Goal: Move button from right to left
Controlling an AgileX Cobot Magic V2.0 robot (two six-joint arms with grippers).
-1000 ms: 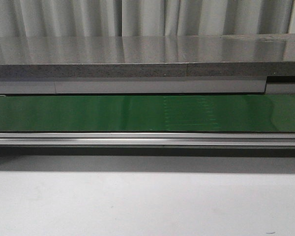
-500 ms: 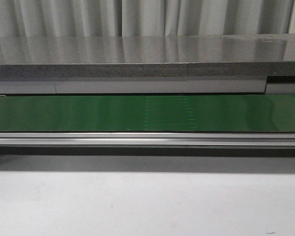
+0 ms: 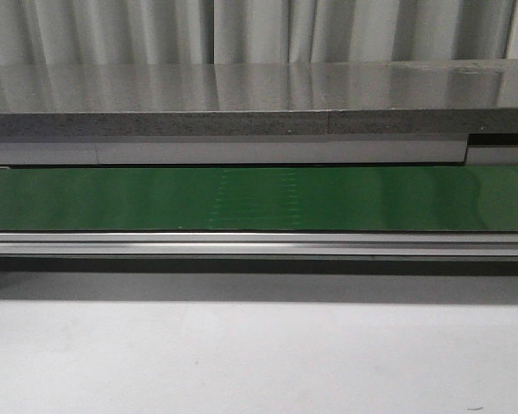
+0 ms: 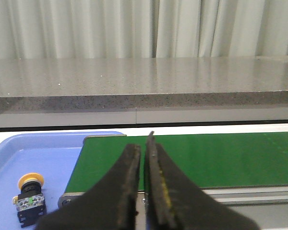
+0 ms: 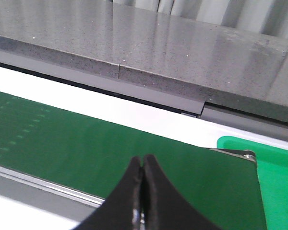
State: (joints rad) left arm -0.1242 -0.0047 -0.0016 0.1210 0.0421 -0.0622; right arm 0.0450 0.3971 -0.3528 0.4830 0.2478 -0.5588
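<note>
the button [image 4: 30,200] lies in the blue tray [image 4: 62,158], beside and below the left gripper [image 4: 145,158] (fingers closed, empty). right gripper [image 5: 142,165] likewise closed on nothing. likely light, rigid; grip the black body, not the rounded cap.

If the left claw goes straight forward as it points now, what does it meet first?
Probably the green belt: the shut left claw points over its end. The button in the blue tray sits aside. Depth is unclear.

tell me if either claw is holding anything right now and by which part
Nothing is held. The left claw and right claw are both shut on nothing; the button lies loose in the blue tray.
</note>
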